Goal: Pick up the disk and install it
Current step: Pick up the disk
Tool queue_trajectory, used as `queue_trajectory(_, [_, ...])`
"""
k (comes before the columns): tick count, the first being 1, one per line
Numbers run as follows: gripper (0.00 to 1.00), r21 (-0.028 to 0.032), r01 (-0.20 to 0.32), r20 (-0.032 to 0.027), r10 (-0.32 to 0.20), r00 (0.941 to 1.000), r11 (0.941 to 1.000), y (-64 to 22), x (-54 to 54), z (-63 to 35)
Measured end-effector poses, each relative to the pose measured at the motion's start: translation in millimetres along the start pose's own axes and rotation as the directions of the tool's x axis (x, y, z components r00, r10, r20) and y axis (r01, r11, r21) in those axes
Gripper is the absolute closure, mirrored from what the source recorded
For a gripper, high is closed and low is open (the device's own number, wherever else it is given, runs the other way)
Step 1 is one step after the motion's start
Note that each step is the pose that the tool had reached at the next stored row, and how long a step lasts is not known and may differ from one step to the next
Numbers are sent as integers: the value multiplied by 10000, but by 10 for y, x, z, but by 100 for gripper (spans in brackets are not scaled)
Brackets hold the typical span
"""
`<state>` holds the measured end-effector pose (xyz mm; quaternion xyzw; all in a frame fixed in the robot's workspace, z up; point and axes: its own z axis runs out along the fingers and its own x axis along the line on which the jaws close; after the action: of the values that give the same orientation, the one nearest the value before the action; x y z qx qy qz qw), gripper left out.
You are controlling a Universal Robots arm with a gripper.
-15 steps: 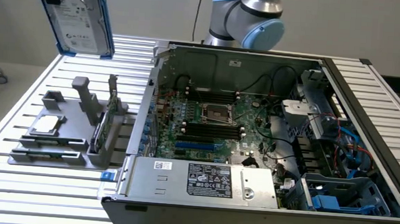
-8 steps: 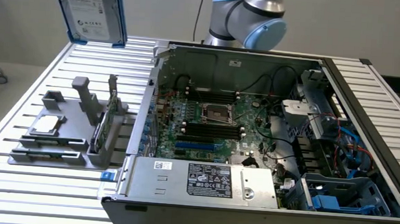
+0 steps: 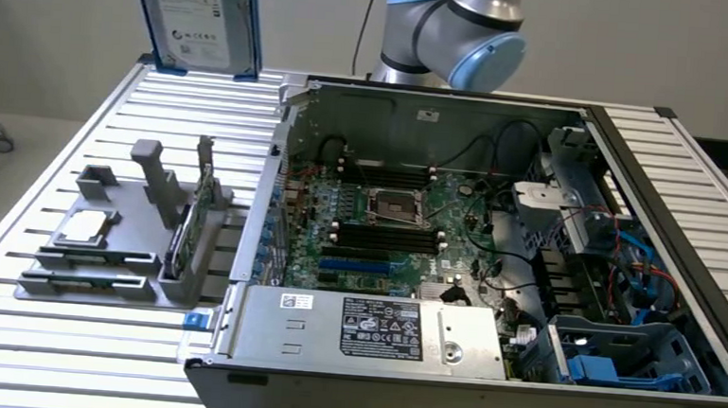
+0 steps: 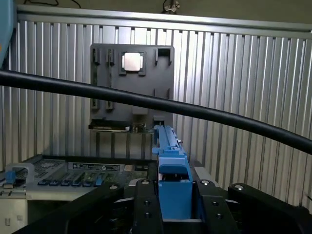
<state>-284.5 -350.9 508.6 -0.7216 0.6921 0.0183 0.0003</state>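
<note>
Light's bright and soft, from overhead. Shadows on the bench (image 3: 66,119) are faint and soft-edged, and the slats carry a mild sheen. The computer case (image 3: 439,123) is darker inside, with the deepest shade down among the bays on the exterior view's right. There's a small highlight on the arm (image 3: 481,55) at its blue cap. The disk (image 3: 198,14) has an evenly lit label. Wrist view is dimmer — the chip (image 4: 131,62) blows out white, while the cable (image 4: 219,119) and gripper (image 4: 174,204) go near-black.

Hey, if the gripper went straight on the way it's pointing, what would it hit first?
The gripper is shut on the disk, which leads. Ahead lie the slatted table and the grey holder tray; the disk's far edge would likely touch one of these first, though depth is unclear.
</note>
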Motion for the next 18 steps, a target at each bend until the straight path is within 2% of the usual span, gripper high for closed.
queue_trajectory(18, [67, 0, 1, 0, -1, 10000, 10000, -807, 265, -24])
